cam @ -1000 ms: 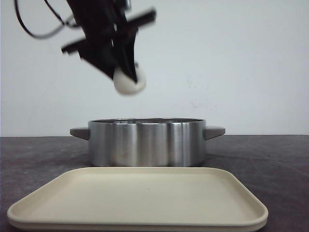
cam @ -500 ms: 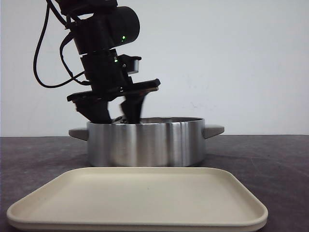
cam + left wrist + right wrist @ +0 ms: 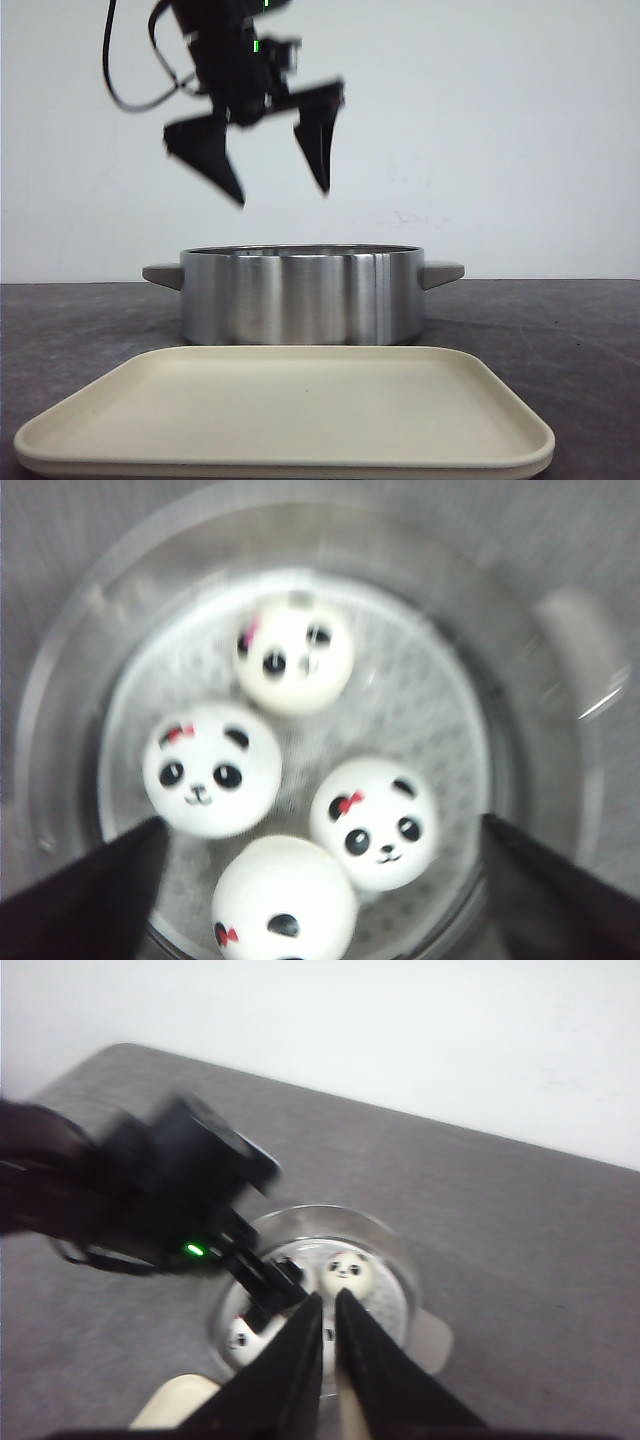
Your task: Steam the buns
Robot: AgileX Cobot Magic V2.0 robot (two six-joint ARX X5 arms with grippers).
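Four white panda buns lie in the steel pot [image 3: 303,295] on its perforated plate: one at the far side [image 3: 293,655], one [image 3: 211,770], one [image 3: 373,823] and one nearest the fingers [image 3: 285,900]. My left gripper [image 3: 283,195] is open and empty, well above the pot's left half; it also shows in the left wrist view [image 3: 325,822], with one black finger [image 3: 80,900] at each side. My right gripper [image 3: 328,1298] is shut and empty, high above the table, with the pot [image 3: 395,1260] and its buns [image 3: 347,1272] [image 3: 243,1338] below it. The front view hides the buns behind the pot's wall.
A cream tray [image 3: 285,410] lies in front of the pot, its corner also in the right wrist view [image 3: 175,1400]. The pot has a handle on each side [image 3: 443,272]. The left arm [image 3: 150,1200] hangs over the pot's edge. The table is dark grey.
The left gripper held a bun above the pot, went down into the pot, and has now come up open and empty. The bun stays in the pot.
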